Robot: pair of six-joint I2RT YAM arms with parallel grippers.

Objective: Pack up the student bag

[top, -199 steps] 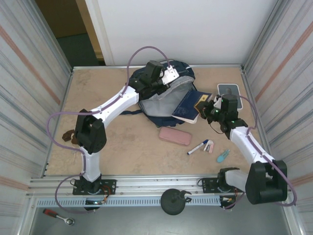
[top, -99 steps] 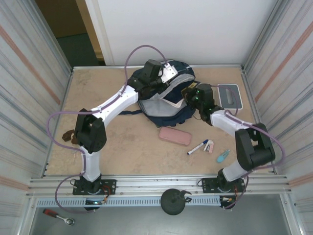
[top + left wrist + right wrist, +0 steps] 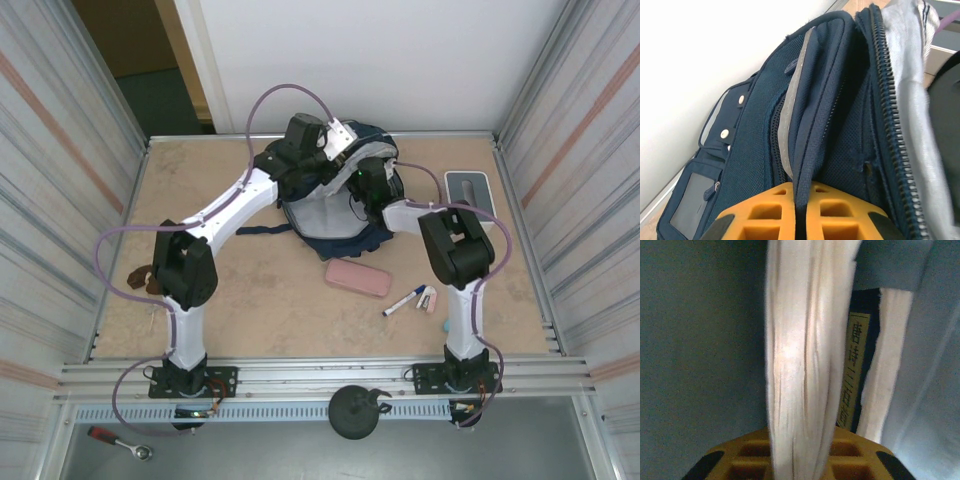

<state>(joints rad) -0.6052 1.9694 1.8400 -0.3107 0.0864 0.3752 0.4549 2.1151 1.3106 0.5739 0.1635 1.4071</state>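
The student bag (image 3: 335,222), navy with a pale grey lining, lies open at the back of the table. My left gripper (image 3: 335,150) is shut on a fold of its navy rim (image 3: 810,115) and holds the mouth up; the fabric runs between the orange fingers (image 3: 765,212). My right gripper (image 3: 802,440) is down inside the bag, its wrist (image 3: 370,183) at the opening. A book with white page edges (image 3: 805,340) stands between its jaws, and they press on both sides of it. Beside it is a second book with a yellow lettered spine (image 3: 857,370).
A pink pencil case (image 3: 357,278), a blue-and-white marker (image 3: 405,300) and a small pink-white item (image 3: 428,299) lie in front of the bag. A white-grey box (image 3: 467,190) sits at the back right. A brown object (image 3: 140,278) lies by the left wall.
My right arm swung left from beside the bag and carried the book down into its opening. The left gripper kept its hold on the rim and shifted slightly back.
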